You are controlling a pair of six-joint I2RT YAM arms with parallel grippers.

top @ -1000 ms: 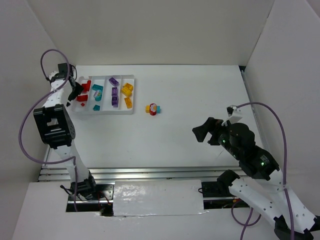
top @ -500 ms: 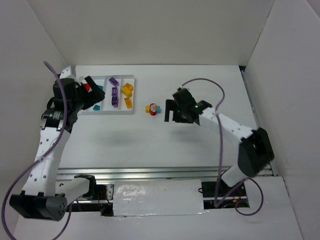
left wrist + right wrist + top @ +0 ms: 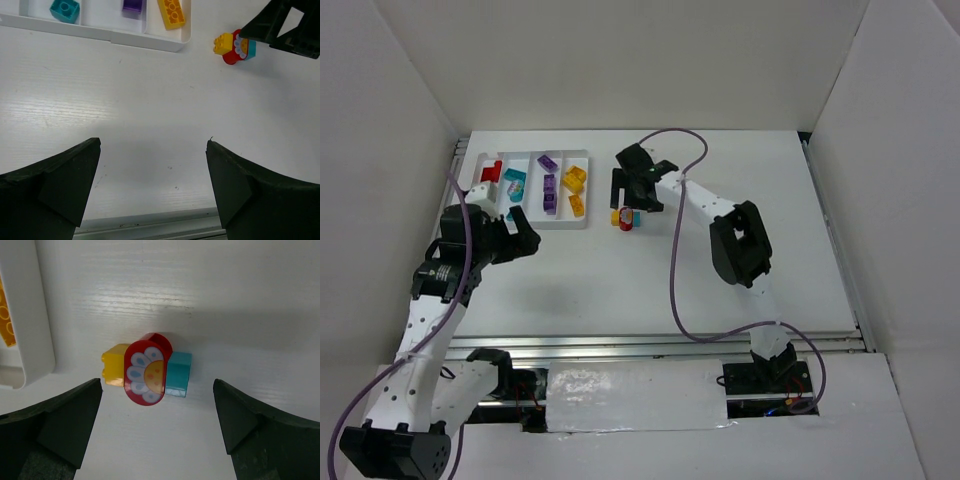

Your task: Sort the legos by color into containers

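Both arms have moved: the left arm (image 3: pixel 430 300) pulled back from the white tray (image 3: pixel 560 226), and the right arm (image 3: pixel 710 205) swung over to the loose legos (image 3: pixel 625 217). The left gripper (image 3: pixel 525 230) hangs over the counter (image 3: pixel 620 290) by the tray's near edge, jaws wide apart, holding nothing. The right gripper (image 3: pixel 635 198) reaches out above the loose legos, jaws wide apart on both sides of them. They are one clump of three pieces: yellow, red with a flower, teal. The tray has four compartments, and the rightmost holds three yellow bricks (image 3: pixel 574 178). The clump sits just beside the tray's right edge, not touching, with bare counter to its right.
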